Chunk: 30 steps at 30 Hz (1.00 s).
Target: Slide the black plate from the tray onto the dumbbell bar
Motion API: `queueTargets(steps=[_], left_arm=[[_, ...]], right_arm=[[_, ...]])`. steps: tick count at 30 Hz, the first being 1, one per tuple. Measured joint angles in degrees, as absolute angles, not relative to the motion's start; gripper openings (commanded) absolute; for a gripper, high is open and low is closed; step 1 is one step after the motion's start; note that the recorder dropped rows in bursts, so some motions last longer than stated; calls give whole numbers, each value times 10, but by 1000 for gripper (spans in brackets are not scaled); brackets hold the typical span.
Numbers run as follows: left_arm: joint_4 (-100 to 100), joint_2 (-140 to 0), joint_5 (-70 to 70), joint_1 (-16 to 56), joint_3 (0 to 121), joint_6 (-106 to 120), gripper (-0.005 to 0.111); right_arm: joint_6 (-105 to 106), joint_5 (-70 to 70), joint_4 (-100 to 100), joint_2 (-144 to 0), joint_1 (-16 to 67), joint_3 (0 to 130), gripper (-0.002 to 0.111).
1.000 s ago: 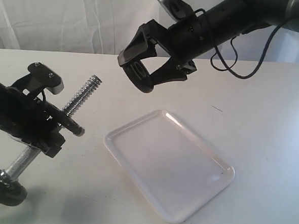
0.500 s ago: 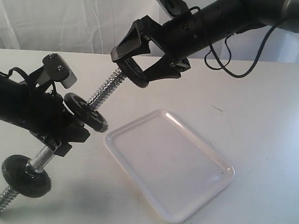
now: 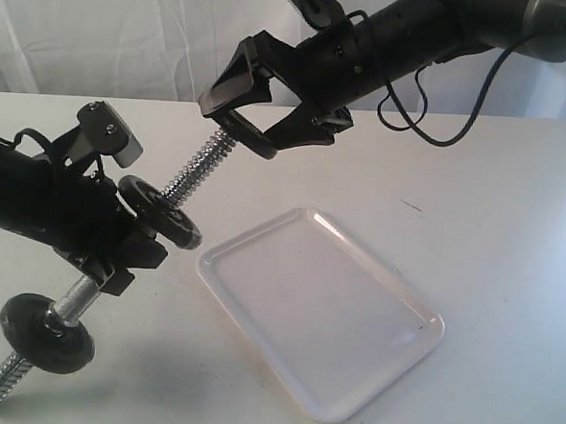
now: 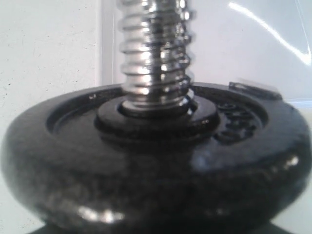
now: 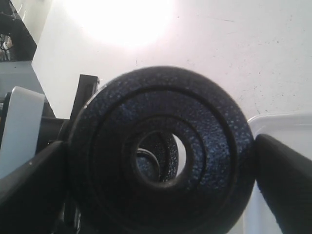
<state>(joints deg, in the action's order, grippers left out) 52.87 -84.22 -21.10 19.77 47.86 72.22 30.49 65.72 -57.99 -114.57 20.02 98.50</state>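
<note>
The jaws of the left gripper (image 3: 118, 245) are clamping the tilted bar (image 3: 194, 168) at its middle while those of the right gripper (image 3: 242, 126) are pinching the black plate (image 5: 161, 97) by its rim at the bar's upper tip, likely suiting a heavy, rigid, grainy disc and leaving its hole free.

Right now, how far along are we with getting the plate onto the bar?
Done: the plate is off the tray, gripped by the right tool. In hand: its hole is near but not yet lined up with the threaded tip of the bar, which the left tool holds. Left: line it up, slide it down and release.
</note>
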Motion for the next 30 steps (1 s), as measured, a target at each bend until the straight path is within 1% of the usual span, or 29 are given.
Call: queueTargets(steps=[20,30], left_arm=[[530,-841,-191,199,479,727,0],[528,-846,-186,198,472,731,0]], right_arm=[[305,672,-568,-1125,210,985,0],[311,678,-584,-1155,210,986,0]])
